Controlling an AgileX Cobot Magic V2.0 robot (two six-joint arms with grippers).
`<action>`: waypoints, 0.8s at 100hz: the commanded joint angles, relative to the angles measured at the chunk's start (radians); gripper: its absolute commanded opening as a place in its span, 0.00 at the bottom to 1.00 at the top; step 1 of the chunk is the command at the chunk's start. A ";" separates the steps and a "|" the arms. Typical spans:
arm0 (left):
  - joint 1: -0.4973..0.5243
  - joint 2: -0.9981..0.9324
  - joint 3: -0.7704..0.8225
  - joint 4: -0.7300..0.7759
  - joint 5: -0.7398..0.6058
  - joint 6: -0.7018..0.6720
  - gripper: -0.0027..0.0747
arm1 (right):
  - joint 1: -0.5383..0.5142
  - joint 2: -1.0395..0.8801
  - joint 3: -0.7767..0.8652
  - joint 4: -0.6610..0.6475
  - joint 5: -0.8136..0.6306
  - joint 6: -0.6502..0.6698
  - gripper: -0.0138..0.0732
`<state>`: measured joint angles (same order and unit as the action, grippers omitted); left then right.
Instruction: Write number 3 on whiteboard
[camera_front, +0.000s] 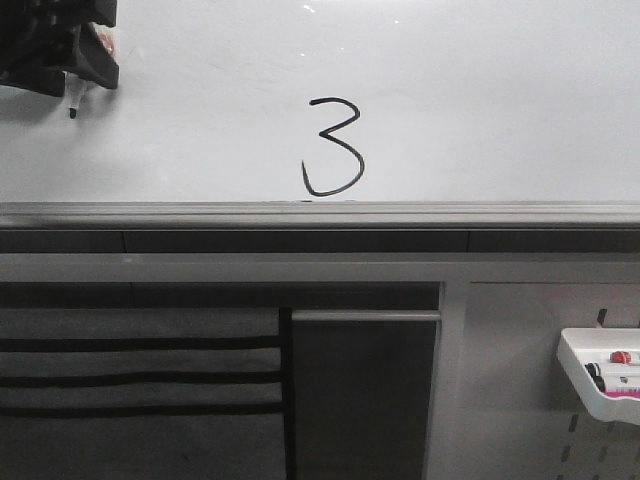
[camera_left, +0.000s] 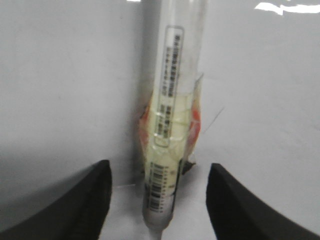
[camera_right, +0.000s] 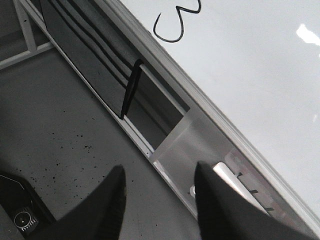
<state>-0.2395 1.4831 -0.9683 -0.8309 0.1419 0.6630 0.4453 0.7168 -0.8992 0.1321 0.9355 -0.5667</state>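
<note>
number 3 (camera_front: 333, 147) sits low-centre on the whiteboard (camera_front: 480, 90), just above the grey ledge (camera_front: 320, 214). left gripper (camera_front: 62, 52) at far left — jaws open around a marker (camera_left: 170, 125), tip off the board. right gripper (camera_right: 157, 200) — jaws spread, holding nothing.

The front view faces straight at the large glossy white whiteboard (camera_front: 480, 90) from close by, its grey metal ledge (camera_front: 320, 215) running level across the middle and a grey pegboard panel (camera_front: 520, 400) below. The left wrist view sits very near the board, looking along a white-barrelled marker pen (camera_left: 170, 125) between its dark jaws. The right wrist view stands further back and tilted, so the ledge (camera_right: 210, 107) runs diagonally. It shares the hand-drawn black digit 3 (camera_front: 333, 147) with the front view, cut off at its frame edge (camera_right: 177, 22).
</note>
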 joint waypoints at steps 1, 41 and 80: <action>0.001 -0.047 -0.027 -0.013 -0.030 -0.012 0.67 | -0.007 -0.003 -0.026 0.012 -0.025 0.003 0.48; 0.001 -0.320 -0.027 0.243 0.379 -0.012 0.66 | -0.012 -0.005 -0.026 -0.085 0.057 0.553 0.48; 0.001 -0.828 0.212 0.303 0.418 -0.014 0.42 | -0.012 -0.136 -0.024 -0.138 -0.120 0.709 0.48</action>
<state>-0.2395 0.7546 -0.7936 -0.5098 0.6479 0.6594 0.4388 0.6068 -0.8992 0.0147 0.9125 0.1371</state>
